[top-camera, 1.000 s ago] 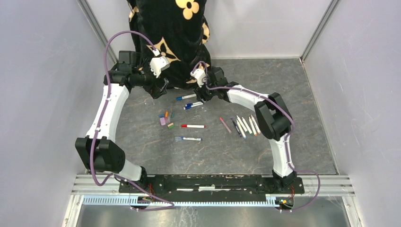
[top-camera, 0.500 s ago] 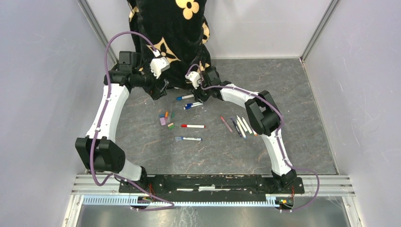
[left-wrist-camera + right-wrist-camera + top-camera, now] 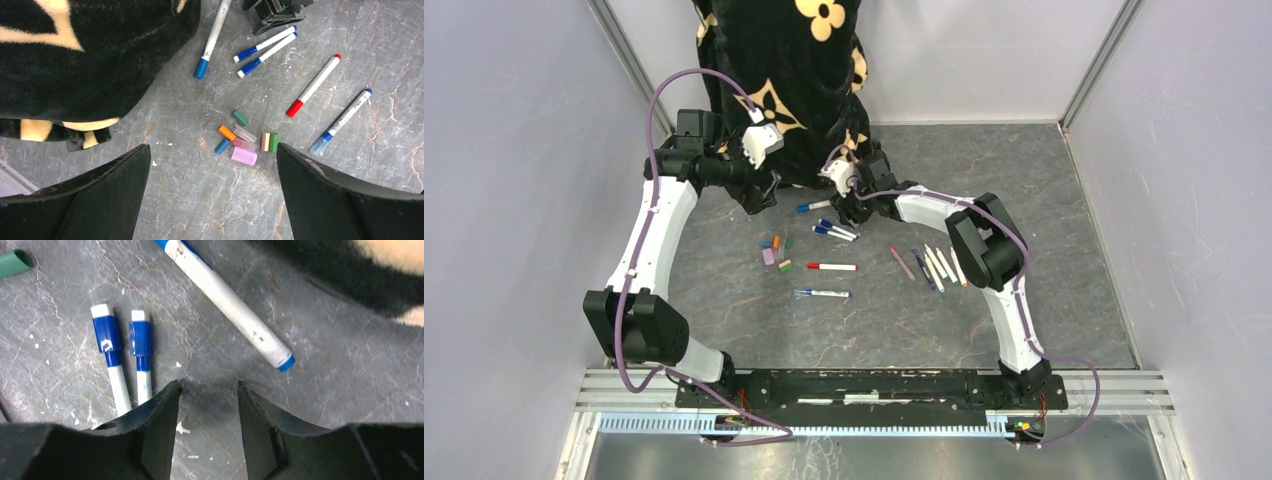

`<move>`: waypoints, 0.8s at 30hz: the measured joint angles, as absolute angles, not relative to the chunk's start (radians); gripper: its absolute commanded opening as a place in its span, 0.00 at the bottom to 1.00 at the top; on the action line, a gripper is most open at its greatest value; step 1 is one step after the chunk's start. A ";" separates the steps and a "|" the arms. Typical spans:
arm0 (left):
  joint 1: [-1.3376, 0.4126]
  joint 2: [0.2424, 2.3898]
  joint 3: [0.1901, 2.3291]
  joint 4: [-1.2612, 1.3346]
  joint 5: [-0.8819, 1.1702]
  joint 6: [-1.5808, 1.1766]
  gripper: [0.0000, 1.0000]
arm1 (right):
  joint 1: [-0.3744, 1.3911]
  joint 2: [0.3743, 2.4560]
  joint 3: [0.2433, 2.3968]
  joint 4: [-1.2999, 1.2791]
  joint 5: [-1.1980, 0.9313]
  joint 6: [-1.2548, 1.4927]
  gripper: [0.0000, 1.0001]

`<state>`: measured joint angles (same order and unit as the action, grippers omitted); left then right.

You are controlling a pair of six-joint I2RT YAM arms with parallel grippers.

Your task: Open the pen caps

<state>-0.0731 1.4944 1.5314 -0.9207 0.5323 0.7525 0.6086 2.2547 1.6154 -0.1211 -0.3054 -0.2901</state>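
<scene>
Several small coloured pen caps [image 3: 244, 142] lie in a cluster on the grey table, also in the top view [image 3: 776, 251]. Two blue-capped pens [image 3: 127, 352] lie side by side just left of my right gripper [image 3: 208, 387], which is open, empty and low over the table [image 3: 852, 205]. A longer blue-ended pen [image 3: 227, 302] lies beyond it by the black fabric. A red-capped pen [image 3: 313, 86] and a blue-capped pen [image 3: 341, 121] lie nearer to me. My left gripper [image 3: 212, 147] is open wide and empty, high above the caps [image 3: 759, 197].
Black fabric with a cream flower pattern [image 3: 794, 80] hangs over the table's far edge, close to both wrists. Several more pens [image 3: 936, 266] lie in a row at the right, under my right arm. Grey walls stand on both sides.
The pair of blue-capped pens has turned on the table, now slanting down to the right. My right wrist has shifted slightly toward them. The left arm has hardly moved.
</scene>
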 measured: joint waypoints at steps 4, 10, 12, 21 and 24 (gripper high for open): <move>-0.073 1.494 1.531 -0.930 0.532 0.752 1.00 | 0.606 2.210 1.546 -0.098 -0.282 -0.260 0.56; -0.073 1.494 1.531 -0.934 0.534 0.752 1.00 | 0.603 2.129 1.433 -0.053 -0.295 -0.178 0.66; -0.073 1.494 1.531 -0.934 0.534 0.752 1.00 | 0.606 2.121 1.431 -0.036 -0.302 -0.156 0.67; -0.073 1.494 1.531 -0.934 0.534 0.752 1.00 | 0.638 2.116 1.431 -0.009 -0.330 -0.117 0.57; -0.073 1.494 1.531 -0.934 0.534 0.752 1.00 | 0.646 2.116 1.431 -0.012 -0.329 -0.118 0.47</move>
<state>-0.0731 1.4944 1.5314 -0.9340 0.5343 0.7525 0.6460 2.1159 1.4315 -0.0116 -0.3290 -0.1184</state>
